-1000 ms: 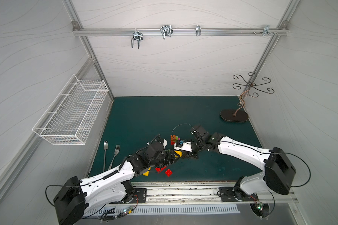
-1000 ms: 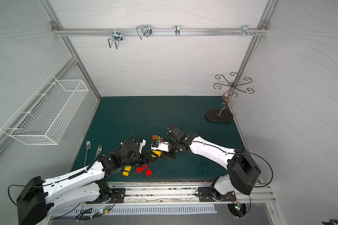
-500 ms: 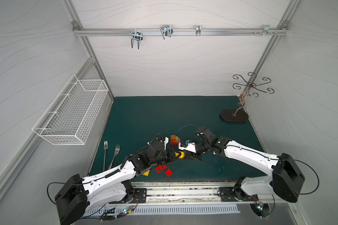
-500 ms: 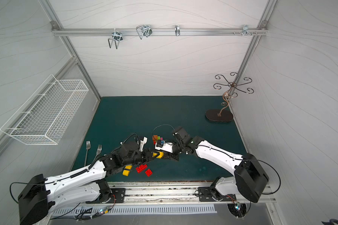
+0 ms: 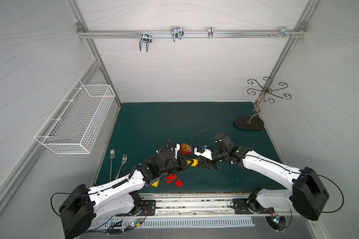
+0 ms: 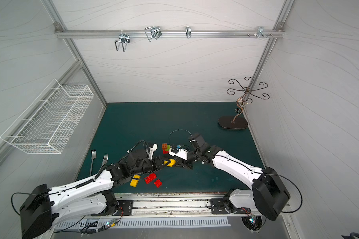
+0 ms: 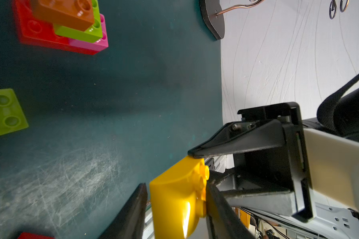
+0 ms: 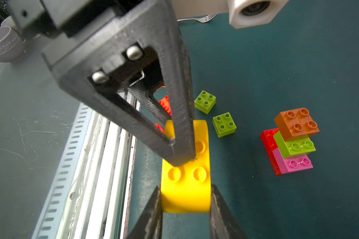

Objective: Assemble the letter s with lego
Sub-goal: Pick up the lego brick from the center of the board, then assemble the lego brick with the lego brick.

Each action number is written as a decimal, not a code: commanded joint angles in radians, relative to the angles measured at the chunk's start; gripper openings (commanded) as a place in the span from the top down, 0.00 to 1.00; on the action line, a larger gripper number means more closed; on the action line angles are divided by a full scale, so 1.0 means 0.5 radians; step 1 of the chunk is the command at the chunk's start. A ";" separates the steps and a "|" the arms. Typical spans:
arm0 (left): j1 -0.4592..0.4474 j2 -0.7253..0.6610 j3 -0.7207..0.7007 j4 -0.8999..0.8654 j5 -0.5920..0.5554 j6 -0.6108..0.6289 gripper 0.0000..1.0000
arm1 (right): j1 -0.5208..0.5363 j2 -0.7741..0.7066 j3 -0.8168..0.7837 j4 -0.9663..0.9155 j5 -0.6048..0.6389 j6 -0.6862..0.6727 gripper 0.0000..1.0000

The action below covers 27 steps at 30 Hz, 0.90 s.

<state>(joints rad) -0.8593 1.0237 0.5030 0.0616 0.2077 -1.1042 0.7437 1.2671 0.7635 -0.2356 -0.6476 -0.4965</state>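
A yellow round-topped lego brick (image 8: 185, 186) hangs just above the green mat near the front edge, held from both sides. My right gripper (image 8: 186, 186) is shut on its flat sides. My left gripper (image 7: 176, 186) is shut on it across the studded face and underside, one finger (image 8: 180, 124) pressing among the studs. In both top views the two grippers meet at this brick (image 5: 193, 163) (image 6: 170, 162). A stepped stack of red, pink, lime and orange-brown bricks (image 5: 185, 148) (image 8: 292, 140) stands just behind.
Two loose lime squares (image 8: 205, 101) (image 8: 224, 124) lie near the stack. Red bricks (image 5: 171, 178) (image 5: 179, 183) and a yellow one (image 5: 155, 183) lie under the left arm. Two forks (image 5: 112, 163) lie at the left, a hook stand (image 5: 248, 122) at the far right, a wire basket (image 5: 75, 122) on the left wall.
My left gripper, open a second ago, has closed on the yellow brick that the right gripper holds. The right arm has shifted slightly to the right.
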 commanded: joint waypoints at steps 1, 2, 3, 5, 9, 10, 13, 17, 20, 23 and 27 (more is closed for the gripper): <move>0.007 0.025 0.025 -0.145 -0.060 -0.005 0.48 | -0.039 -0.097 -0.013 0.139 -0.140 0.054 0.87; 0.006 0.024 0.028 -0.150 -0.062 -0.004 0.42 | -0.042 -0.095 -0.015 0.141 -0.140 0.049 0.88; 0.006 0.023 0.030 -0.152 -0.063 -0.002 0.38 | -0.042 -0.093 -0.013 0.131 -0.136 0.037 0.88; 0.006 0.003 0.036 -0.153 -0.068 -0.004 0.26 | -0.042 -0.093 -0.009 0.102 -0.111 0.000 0.88; 0.009 -0.117 0.059 -0.182 -0.141 -0.007 0.06 | -0.044 -0.089 0.016 0.022 0.035 -0.166 0.88; 0.023 -0.166 0.079 -0.226 -0.162 0.001 0.01 | -0.053 -0.084 0.022 0.014 0.074 -0.209 0.89; 0.138 -0.296 0.150 -0.360 -0.141 0.011 0.01 | -0.085 -0.024 0.079 0.001 0.183 -0.327 0.89; 0.518 -0.346 0.146 -0.361 0.118 0.015 0.01 | -0.149 0.167 0.260 -0.038 0.261 -0.477 0.89; 0.774 -0.189 0.036 -0.015 0.402 -0.037 0.01 | -0.185 0.359 0.448 -0.101 0.265 -0.566 0.89; 0.862 0.066 -0.041 0.420 0.567 -0.077 0.02 | -0.209 0.548 0.648 -0.212 0.275 -0.656 0.90; 0.869 0.398 -0.146 1.092 0.676 -0.138 0.03 | -0.220 0.747 0.859 -0.346 0.275 -0.762 0.90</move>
<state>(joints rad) -0.4305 1.1511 0.4496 0.2768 0.4416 -1.1366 0.6395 1.5936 1.1343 -0.3119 -0.5087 -0.8062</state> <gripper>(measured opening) 0.973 0.330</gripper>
